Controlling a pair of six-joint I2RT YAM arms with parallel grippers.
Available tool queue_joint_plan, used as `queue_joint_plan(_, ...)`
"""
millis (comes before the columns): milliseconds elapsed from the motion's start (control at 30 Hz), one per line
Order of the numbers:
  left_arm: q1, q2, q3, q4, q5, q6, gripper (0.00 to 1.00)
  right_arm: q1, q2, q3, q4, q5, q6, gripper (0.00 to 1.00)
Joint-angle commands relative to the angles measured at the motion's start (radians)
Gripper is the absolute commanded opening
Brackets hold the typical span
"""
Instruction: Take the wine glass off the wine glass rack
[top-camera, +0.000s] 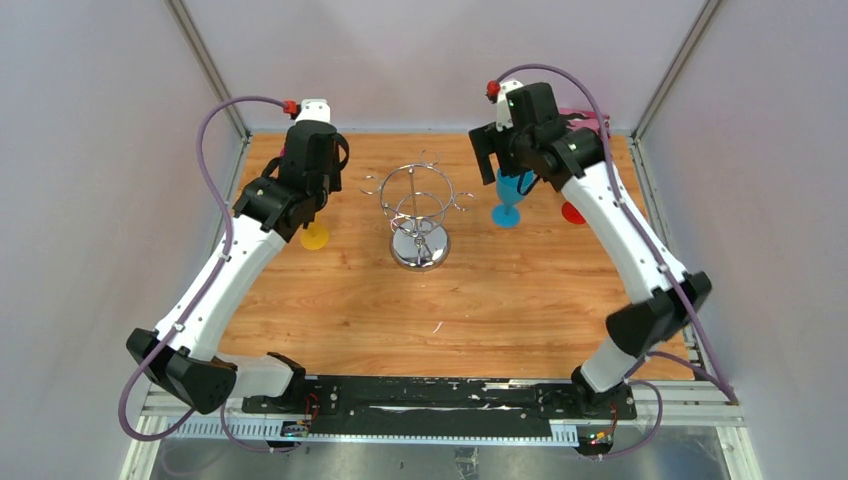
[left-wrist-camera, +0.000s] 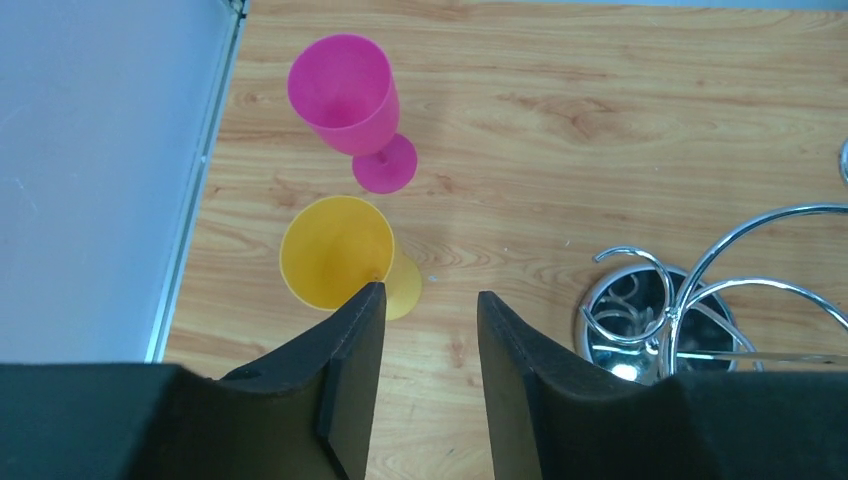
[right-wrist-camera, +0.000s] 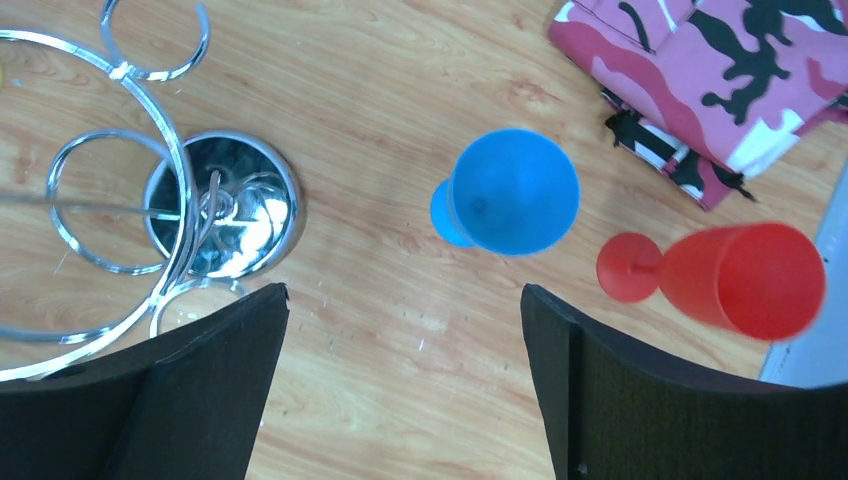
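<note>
The chrome wine glass rack (top-camera: 420, 215) stands mid-table, and no glass hangs on the curled arms that show. A yellow wine glass (left-wrist-camera: 335, 250) stands on the wood just past my left gripper (left-wrist-camera: 428, 295), which is open with only bare table between its fingers. A pink wine glass (left-wrist-camera: 345, 90) stands farther back. The rack's mirrored base (left-wrist-camera: 640, 330) lies to the right of the left fingers. My right gripper (right-wrist-camera: 405, 290) is wide open over the table. A blue wine glass (right-wrist-camera: 515, 190) stands ahead of it, with a red one (right-wrist-camera: 745, 280) to the right and the rack (right-wrist-camera: 150, 200) to the left.
A pink camouflage cloth (right-wrist-camera: 720, 80) lies in the back right corner. The enclosure's white walls and metal frame (left-wrist-camera: 190, 200) border the wooden table close to the left glasses, and the right wall sits just beyond the red glass.
</note>
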Motion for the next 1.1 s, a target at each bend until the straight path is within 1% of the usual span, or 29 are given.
queue_joint_plan(0,-0.008,-0.03,0.051,0.055,-0.008,0.045,0.45,0.048,-0.203,-0.172,0.125,0.134,0.062,0.92)
queue_joint_plan(100,-0.008,-0.043,0.07,0.08,0.036,0.062,0.46,0.064,-0.33,-0.282,0.22,0.176,0.083,0.93)
queue_joint_plan(200,-0.008,-0.087,0.023,0.14,0.11,0.056,0.47,0.078,-0.442,-0.389,0.287,0.218,0.092,0.94)
queue_joint_plan(267,-0.007,-0.147,-0.056,0.215,0.178,0.049,0.47,0.091,-0.499,-0.45,0.315,0.293,0.091,0.99)
queue_joint_plan(367,-0.008,-0.27,-0.231,0.387,0.301,0.04,0.49,0.102,-0.562,-0.513,0.358,0.466,0.079,0.99)
queue_joint_plan(467,-0.008,-0.409,-0.37,0.506,0.364,0.013,0.5,0.113,-0.608,-0.573,0.417,0.614,0.058,0.99)
queue_joint_plan(567,-0.008,-0.51,-0.436,0.544,0.347,0.016,0.5,0.118,-0.666,-0.657,0.478,0.663,0.045,0.99)
queue_joint_plan(700,-0.008,-0.609,-0.472,0.54,0.305,0.038,0.52,0.122,-0.714,-0.71,0.509,0.657,0.049,0.99)
queue_joint_plan(867,-0.008,-0.628,-0.458,0.497,0.278,0.058,0.52,0.128,-0.725,-0.705,0.491,0.648,0.052,0.99)
queue_joint_plan(1067,-0.008,-0.627,-0.464,0.501,0.279,0.059,0.52,0.134,-0.722,-0.7,0.48,0.651,0.057,0.99)
